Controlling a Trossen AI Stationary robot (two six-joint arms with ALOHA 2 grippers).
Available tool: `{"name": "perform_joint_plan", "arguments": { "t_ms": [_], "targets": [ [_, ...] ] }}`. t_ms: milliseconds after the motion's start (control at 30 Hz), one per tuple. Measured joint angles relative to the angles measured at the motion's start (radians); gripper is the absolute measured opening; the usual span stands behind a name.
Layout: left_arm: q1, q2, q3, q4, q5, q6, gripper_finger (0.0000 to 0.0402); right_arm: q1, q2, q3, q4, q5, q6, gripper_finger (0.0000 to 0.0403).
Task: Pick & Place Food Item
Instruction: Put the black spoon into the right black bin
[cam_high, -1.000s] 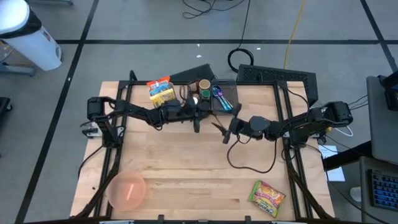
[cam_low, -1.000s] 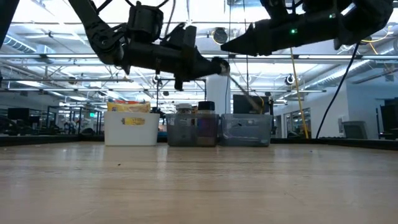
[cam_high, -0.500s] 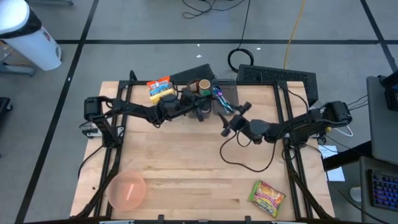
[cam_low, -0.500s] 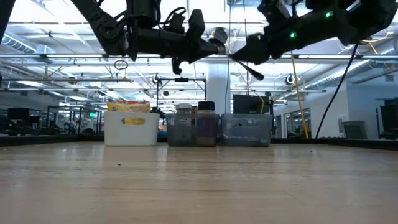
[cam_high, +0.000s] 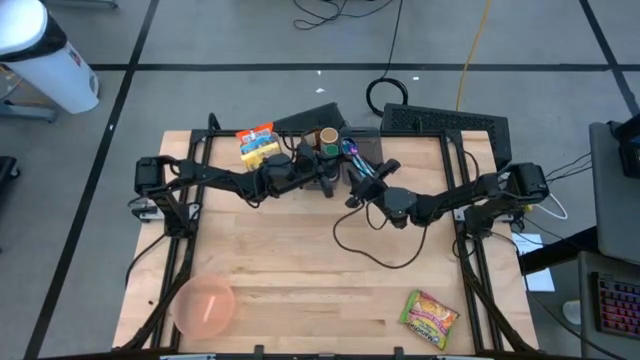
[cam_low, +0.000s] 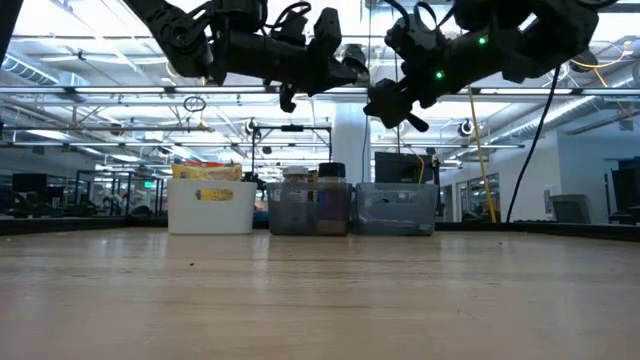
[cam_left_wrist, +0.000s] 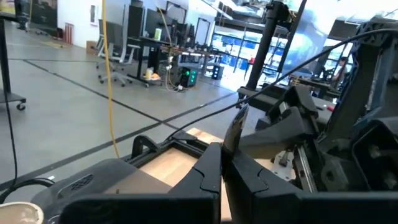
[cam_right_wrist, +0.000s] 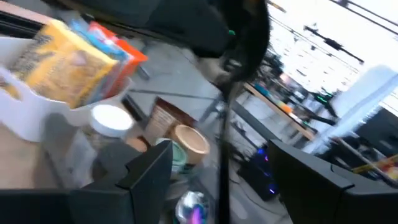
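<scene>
High view: both arms reach to the back of the wooden counter (cam_high: 300, 260), meeting over the row of bins. Left end effector (cam_high: 330, 178) is pinched shut on a thin, shiny utensil; left wrist view shows the two dark fingers (cam_left_wrist: 208, 177) pressed against the utensil. It hangs over the middle gray bin (cam_low: 308, 208), which holds cans and jars incl. a brown-lidded can (cam_high: 328, 136). Right end effector (cam_high: 358, 185) sits just beside it, jaws spread wide, nothing held; right wrist view shows its fingers (cam_right_wrist: 146, 171) well apart, looking down at the jars and a white bin (cam_right_wrist: 31, 112). The white bin, at the left end of the row, carries a yellow/orange snack bag (cam_high: 258, 145). Food item, a yellow-green packet (cam_high: 429, 318), lies flat at the front right of the counter, well apart from both arms. Pink bowl (cam_high: 204, 306) sits at the front left corner. Low view: both end effectors are up in the air, above the bins.
</scene>
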Motion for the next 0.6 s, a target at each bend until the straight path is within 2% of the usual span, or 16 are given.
{"name": "perform_joint_plan", "arguments": {
  "t_ms": [300,600],
  "targets": [
    [0.0,0.0,0.0,-0.008,-0.012,0.0,0.0007,0.0,-0.001,0.006,0.002,0.077,0.006,0.0242],
    [0.0,0.0,0.0,-0.012,-0.034,-0.002,0.0008,0.002,-0.001,0.006,0.002,0.071,0.011,0.0156]
  ]
}}
